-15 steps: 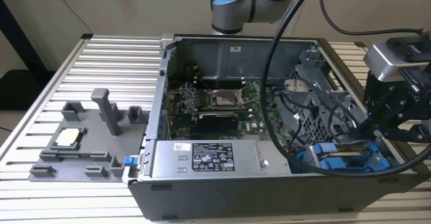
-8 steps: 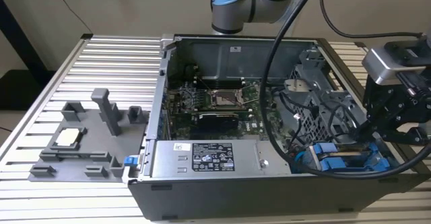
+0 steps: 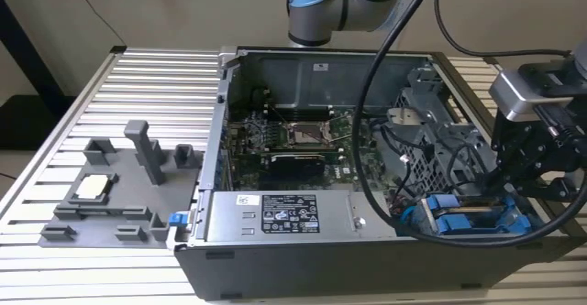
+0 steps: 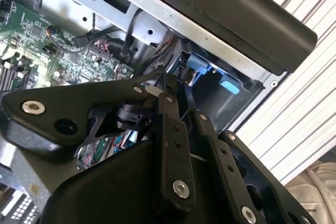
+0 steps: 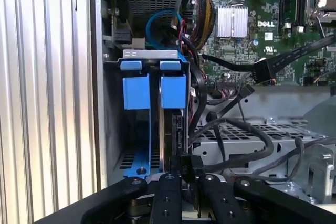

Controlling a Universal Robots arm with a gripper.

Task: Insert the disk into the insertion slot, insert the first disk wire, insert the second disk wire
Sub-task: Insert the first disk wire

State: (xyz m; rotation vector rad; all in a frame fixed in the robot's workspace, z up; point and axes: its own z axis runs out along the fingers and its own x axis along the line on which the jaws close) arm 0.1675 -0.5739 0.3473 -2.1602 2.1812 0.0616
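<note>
On table (image 3: 156, 71), exterior view: computer case (image 3: 321, 270) centre; parts tray (image 3: 179, 188) at 9 o'clock; disk (image 3: 463, 221) inside case, 4 o'clock corner.

Drive cage (image 5: 149, 53) is hiding most of the disk (image 5: 173, 90); gripper (image 5: 186, 177), near the cage, is running off the edge.

The disk (image 5: 173, 92) sits in a bright blue frame, the second carrier (image 5: 136, 92) is blue too, the motherboard (image 3: 293, 137) is green, the pincer (image 5: 187, 179) and cables (image 3: 361, 147) are black, and the ribbed bench (image 3: 156, 71) is silver under a grey fixture tray (image 3: 124, 174).
</note>
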